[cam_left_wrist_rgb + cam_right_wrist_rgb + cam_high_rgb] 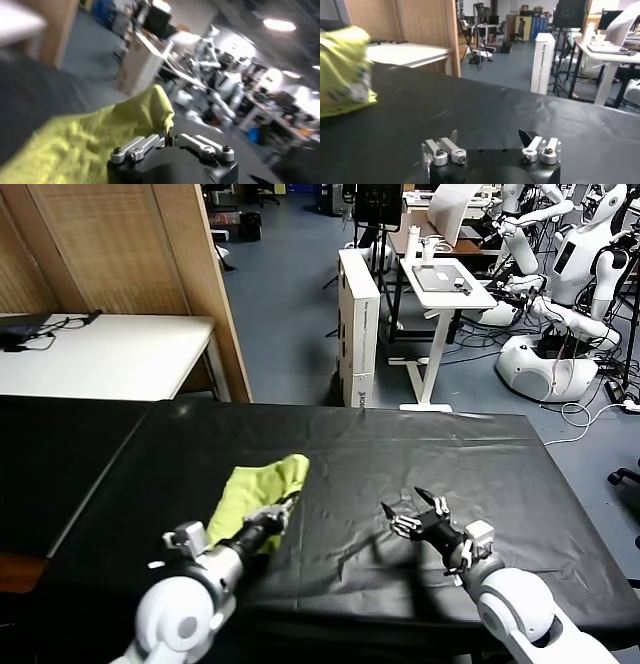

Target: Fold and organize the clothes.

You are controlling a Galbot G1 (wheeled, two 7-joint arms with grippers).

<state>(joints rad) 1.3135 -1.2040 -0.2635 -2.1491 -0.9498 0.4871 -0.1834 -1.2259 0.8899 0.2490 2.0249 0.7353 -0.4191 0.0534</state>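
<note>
The lime yellow-green T-shirt [258, 484] is bunched into a lifted fold on the black-covered table [420, 449], left of centre. My left gripper [277, 515] is shut on the shirt's right edge. The left wrist view shows the jaws [170, 136] closed, with a pinch of the yellow fabric [85, 140] between them. My right gripper [403, 502] is open and empty. It hovers low over the bare cloth to the right of the shirt. In the right wrist view its jaws [489, 136] stand wide apart, and the shirt [342, 70] shows far off, with a white print at its lower edge.
A white table [110, 354] stands at the back left in front of a wooden partition [120, 244]. A tall white box [358, 324] and a small desk [440, 284] stand beyond the far edge. Other robots [560, 294] are at the back right.
</note>
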